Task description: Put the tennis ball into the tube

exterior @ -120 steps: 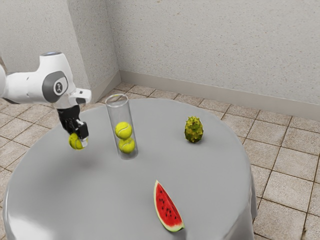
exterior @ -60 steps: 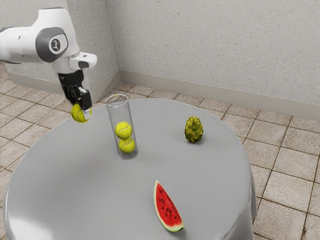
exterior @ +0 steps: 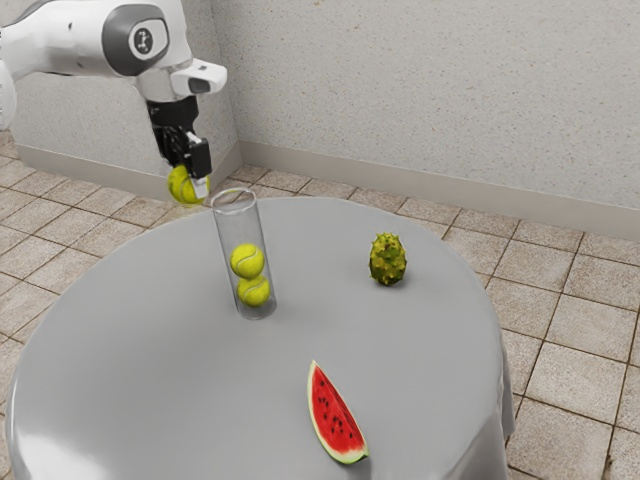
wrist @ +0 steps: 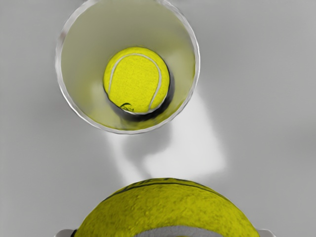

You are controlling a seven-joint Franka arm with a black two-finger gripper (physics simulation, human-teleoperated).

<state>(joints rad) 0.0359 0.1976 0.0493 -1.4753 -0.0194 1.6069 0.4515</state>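
Observation:
My gripper (exterior: 190, 182) is shut on a tennis ball (exterior: 183, 187), held in the air on the exterior view's left side of the clear tube (exterior: 229, 230), near the height of its rim. The tube stands upright on the table with two tennis balls stacked in its lower part, the upper ball (exterior: 247, 260) above the lower ball (exterior: 254, 291). In the wrist view the held ball (wrist: 168, 210) is large, apart from the round tube rim (wrist: 197, 74); a ball inside (wrist: 136, 79) is seen through the opening.
On the grey round table (exterior: 160, 370), a spiky yellow-green fruit (exterior: 387, 260) stands towards the exterior view's right of the tube. A red watermelon slice (exterior: 334, 415) lies nearer that camera.
My gripper has risen with the ball in it, then moved towards the exterior view's right, closer to the tube's rim. The tube and both fruits have stayed put.

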